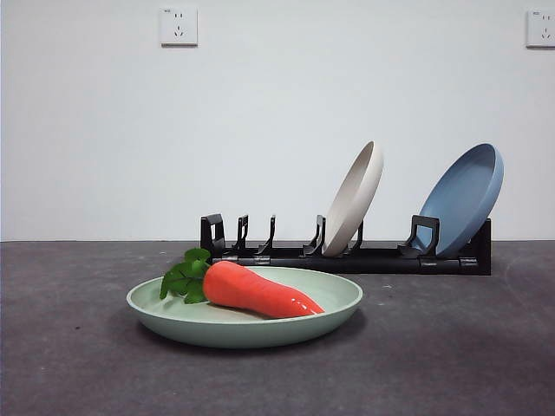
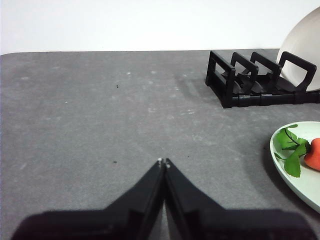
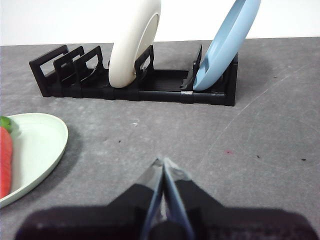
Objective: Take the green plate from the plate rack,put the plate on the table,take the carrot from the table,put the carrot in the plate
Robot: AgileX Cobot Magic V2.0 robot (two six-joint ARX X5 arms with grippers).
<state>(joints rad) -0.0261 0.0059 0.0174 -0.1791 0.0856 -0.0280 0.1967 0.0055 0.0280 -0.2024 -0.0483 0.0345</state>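
the glossy tapered carrot [image 1: 260,292] was found lying in the matte, shallow green plate [image 1: 329,308], set flat on the rough grey table [image 1: 451,347] before the black pronged plate rack [image 1: 364,258]. only the wrist views showed the left gripper [image 2: 164,161] and right gripper [image 3: 163,162]; both jaw pairs were pressed closed, holding nothing.

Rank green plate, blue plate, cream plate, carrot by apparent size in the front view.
1. green plate, nearest the camera
2. blue plate and cream plate: tilted differently, too close to rank
3. carrot
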